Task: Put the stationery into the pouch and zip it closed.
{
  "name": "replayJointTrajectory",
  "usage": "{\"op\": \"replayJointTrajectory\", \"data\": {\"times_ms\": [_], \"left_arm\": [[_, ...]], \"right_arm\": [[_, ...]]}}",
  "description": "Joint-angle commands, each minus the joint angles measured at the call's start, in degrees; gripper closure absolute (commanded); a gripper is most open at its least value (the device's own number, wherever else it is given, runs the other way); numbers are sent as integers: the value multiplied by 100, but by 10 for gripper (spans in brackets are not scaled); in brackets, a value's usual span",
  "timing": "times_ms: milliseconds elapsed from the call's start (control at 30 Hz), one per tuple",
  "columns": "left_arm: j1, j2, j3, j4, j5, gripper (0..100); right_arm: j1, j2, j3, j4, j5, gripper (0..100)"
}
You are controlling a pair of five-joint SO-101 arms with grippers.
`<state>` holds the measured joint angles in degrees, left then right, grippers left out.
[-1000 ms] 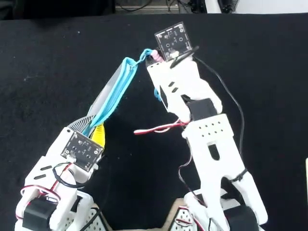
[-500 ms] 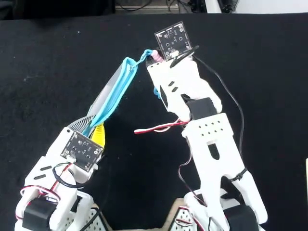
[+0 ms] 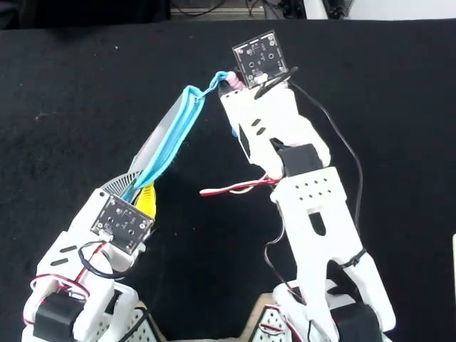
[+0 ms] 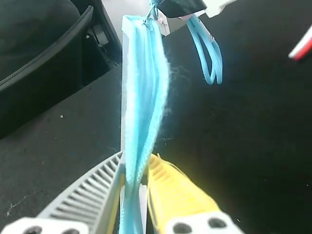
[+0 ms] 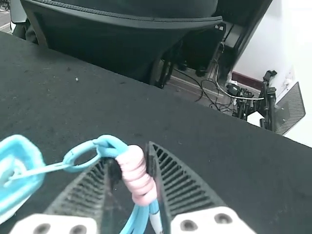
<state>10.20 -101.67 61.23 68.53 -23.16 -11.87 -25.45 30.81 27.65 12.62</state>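
A light blue and grey pouch (image 3: 167,139) is stretched edge-up between the two arms over the black table. My left gripper (image 3: 140,191), at its near end, is shut on the pouch (image 4: 144,97), clamped between the grey and yellow fingers (image 4: 170,190). At the far end my right gripper (image 3: 229,82) is shut on the zipper's pink beaded pull (image 5: 134,175). A blue ring (image 5: 85,153) links the pull to the pouch's corner (image 5: 14,165). A blue cord loop (image 4: 207,53) hangs below the right gripper. The zipper line looks closed along the top edge.
The black tabletop (image 3: 370,92) stretches wide on both sides of the arms. A red and white wire (image 3: 228,189) loops off the right arm. Beyond the far table edge are a dark chair (image 5: 122,29) and cables (image 5: 234,92).
The right gripper with the zipper pull has shifted very slightly to the right. The left arm and the pouch's near end have stayed put.
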Motion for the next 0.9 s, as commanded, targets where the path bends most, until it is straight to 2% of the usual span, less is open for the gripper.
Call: {"op": "replayJointTrajectory", "data": {"times_ms": [0, 200, 333, 400, 633, 733, 867], "left_arm": [[-40, -44, -242, 202, -9, 971], [-40, -44, -242, 193, -9, 971], [-40, -44, -242, 167, 9, 971], [-40, -44, -242, 158, 9, 971], [-75, -44, -242, 158, 9, 971], [-101, -44, -251, 158, 9, 971], [-198, -44, -382, 26, 18, 971]], "right_arm": [[747, 4, -356, -18, -53, 988], [369, -312, -426, 730, -26, 974], [-35, -875, -426, 1582, -26, 858], [-246, -1218, -426, 1916, -26, 832], [-844, -2730, -418, 2752, -18, 832], [-844, -3213, -374, 3007, -18, 832], [-141, -3363, 101, 3174, -44, 834]]}}
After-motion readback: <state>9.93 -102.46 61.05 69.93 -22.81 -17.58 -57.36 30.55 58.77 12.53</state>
